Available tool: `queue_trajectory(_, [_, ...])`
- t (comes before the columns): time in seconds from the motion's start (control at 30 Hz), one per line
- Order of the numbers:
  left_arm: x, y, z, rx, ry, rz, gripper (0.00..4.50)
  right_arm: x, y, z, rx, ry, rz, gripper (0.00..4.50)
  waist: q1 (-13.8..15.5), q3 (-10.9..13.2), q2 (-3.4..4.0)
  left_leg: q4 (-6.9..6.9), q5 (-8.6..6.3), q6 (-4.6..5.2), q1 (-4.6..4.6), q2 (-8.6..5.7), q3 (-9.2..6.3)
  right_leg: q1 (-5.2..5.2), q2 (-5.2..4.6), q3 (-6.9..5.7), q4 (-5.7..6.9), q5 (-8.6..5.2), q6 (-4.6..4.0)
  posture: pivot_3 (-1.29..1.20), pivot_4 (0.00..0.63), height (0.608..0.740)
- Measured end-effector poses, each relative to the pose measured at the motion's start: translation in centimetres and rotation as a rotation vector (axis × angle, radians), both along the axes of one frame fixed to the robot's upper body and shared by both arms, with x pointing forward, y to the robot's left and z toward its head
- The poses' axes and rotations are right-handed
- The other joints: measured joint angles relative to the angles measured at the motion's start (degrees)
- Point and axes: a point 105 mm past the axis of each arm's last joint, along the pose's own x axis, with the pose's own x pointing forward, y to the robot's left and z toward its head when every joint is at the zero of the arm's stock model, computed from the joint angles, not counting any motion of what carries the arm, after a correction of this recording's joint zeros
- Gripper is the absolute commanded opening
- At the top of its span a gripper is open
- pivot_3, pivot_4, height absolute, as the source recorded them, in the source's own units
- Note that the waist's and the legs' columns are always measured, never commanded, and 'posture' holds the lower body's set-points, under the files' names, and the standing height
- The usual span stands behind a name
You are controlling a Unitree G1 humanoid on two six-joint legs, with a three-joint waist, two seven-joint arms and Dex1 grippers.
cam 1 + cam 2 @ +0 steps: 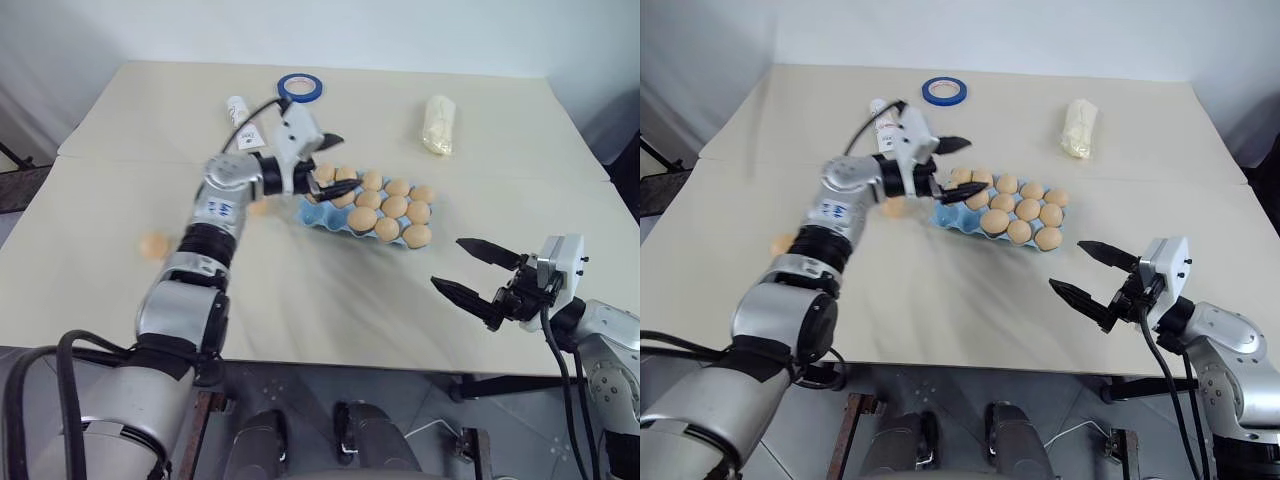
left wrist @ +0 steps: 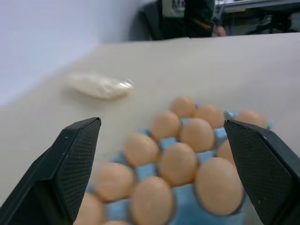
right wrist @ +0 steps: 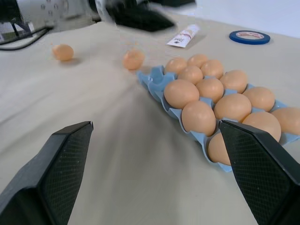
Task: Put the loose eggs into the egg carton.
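The light blue egg carton [image 1: 312,213] lies at mid-table, and nearly all of its cups hold tan eggs. Two loose eggs rest on the table to its left. One egg [image 1: 153,246] lies far out; the other egg [image 3: 133,59] sits close to the carton's left end, partly behind my left forearm in the eye views. My left gripper [image 1: 349,162] hovers level above the carton's left end, open, with nothing between its fingers. My right gripper [image 1: 445,262] hangs open and empty near the table's front edge, to the right of the carton.
A blue tape ring [image 1: 300,87] and a white tube [image 1: 238,108] lie at the back, behind the left arm. A pale lumpy bag [image 1: 438,123] sits at the back right. A seam runs across the table behind the carton.
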Motion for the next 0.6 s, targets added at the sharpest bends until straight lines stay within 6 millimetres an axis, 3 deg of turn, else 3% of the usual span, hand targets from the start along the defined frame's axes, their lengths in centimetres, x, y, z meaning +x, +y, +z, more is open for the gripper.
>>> queue_trajectory(0.2, [-1.6, 7.5, -3.0, -0.024, 0.076, 0.193, 4.49, 0.2, -0.9, -0.5, -0.002, 0.034, 0.016, 4.50, -0.1, 0.0, -0.01, 0.09, -0.01, 0.07, 0.09, 0.03, 0.05, -0.01, -0.01, 0.12, 0.23, -0.01, -0.01, 0.00, 0.150, 0.740])
queue_trajectory(0.3, [-3.0, 11.4, -3.6, -0.064, 0.096, 0.339, 4.49, 0.6, -1.3, -0.5, -0.016, 0.052, 0.024, 4.50, 0.0, 0.0, -0.01, 0.12, 0.00, 0.16, 0.13, 0.02, 0.03, 0.03, -0.06, 0.11, 0.27, 0.00, -0.02, 0.00, 0.150, 0.740])
queue_trajectory(0.6, [-7.5, 17.9, -5.7, -0.162, 0.126, 0.658, 4.49, 1.5, -1.0, -0.2, -0.030, 0.064, 0.071, 4.50, 0.2, 0.0, -0.02, 0.08, 0.01, 0.25, 0.14, 0.01, -0.06, 0.11, -0.11, 0.05, 0.17, 0.02, -0.03, 0.00, 0.150, 0.740])
